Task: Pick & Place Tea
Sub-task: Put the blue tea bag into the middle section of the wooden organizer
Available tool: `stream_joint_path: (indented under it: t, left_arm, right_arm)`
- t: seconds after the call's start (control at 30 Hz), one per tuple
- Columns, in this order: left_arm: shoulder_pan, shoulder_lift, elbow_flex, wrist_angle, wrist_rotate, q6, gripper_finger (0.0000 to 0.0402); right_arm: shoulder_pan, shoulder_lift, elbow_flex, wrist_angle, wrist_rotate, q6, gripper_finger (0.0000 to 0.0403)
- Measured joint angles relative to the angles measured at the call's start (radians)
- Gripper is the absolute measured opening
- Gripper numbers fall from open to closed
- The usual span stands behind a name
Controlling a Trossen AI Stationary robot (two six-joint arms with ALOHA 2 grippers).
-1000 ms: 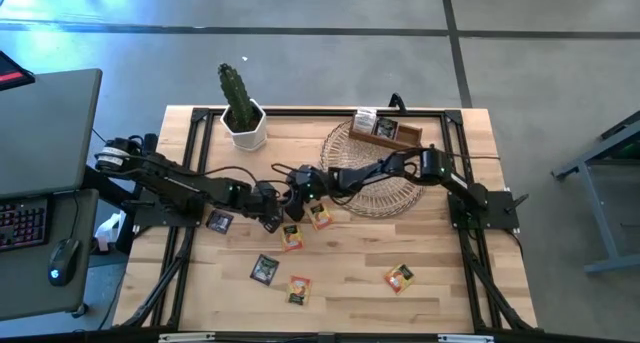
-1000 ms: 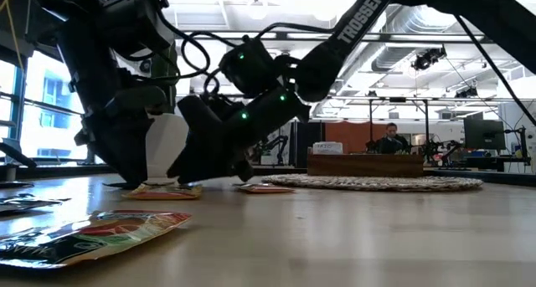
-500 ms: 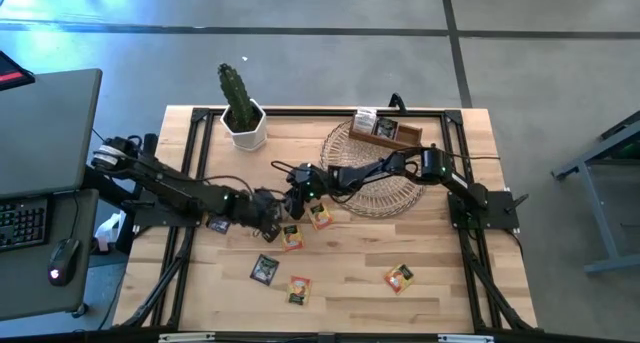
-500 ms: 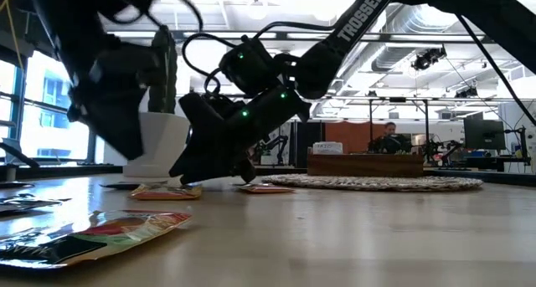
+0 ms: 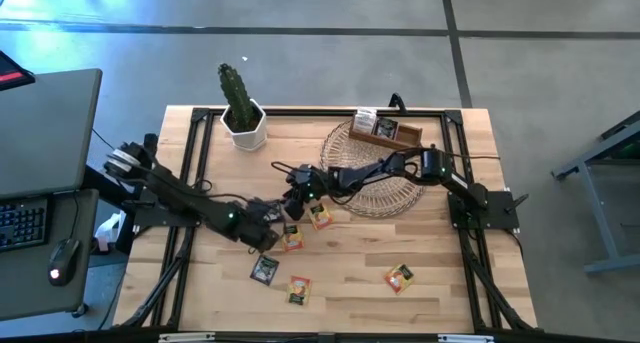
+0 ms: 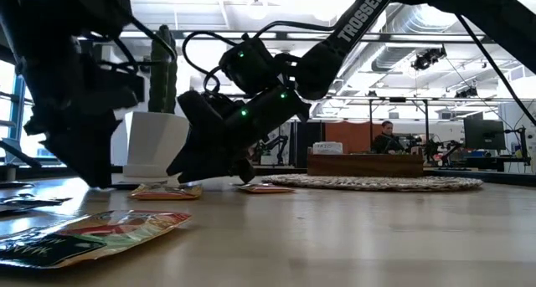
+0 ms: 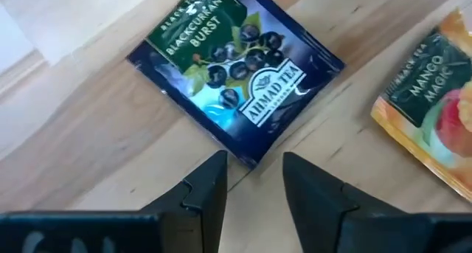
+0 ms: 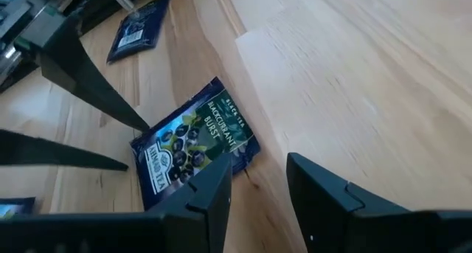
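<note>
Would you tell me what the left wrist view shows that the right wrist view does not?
Only the left wrist view shows the Mango Magic sachet. Only the right wrist view shows a second dark sachet farther off. Both show a Blackcurrant Burst sachet flat on the wooden table, just ahead of an open gripper: the left gripper and the right gripper. Whether it is one sachet, I cannot tell.

Left pincer (image 7: 254, 181) and right pincer (image 8: 257, 185) low, fingers parted.
</note>
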Motion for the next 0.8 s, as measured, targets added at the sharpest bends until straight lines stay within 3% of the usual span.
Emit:
stream_joint_path:
  t: [0.37,0.8]
  left_arm:
    - [0.02,0.04,0.004,0.011,0.003,0.005,0.013]
    - [0.125,0.041,0.002,0.077,0.045,0.213,0.013]
  right_arm:
    - [0.001,0.001,0.0,0.012,0.016,0.01,0.0129]
    - [0.001,0.001,0.001,0.014,0.031,0.061,0.0129]
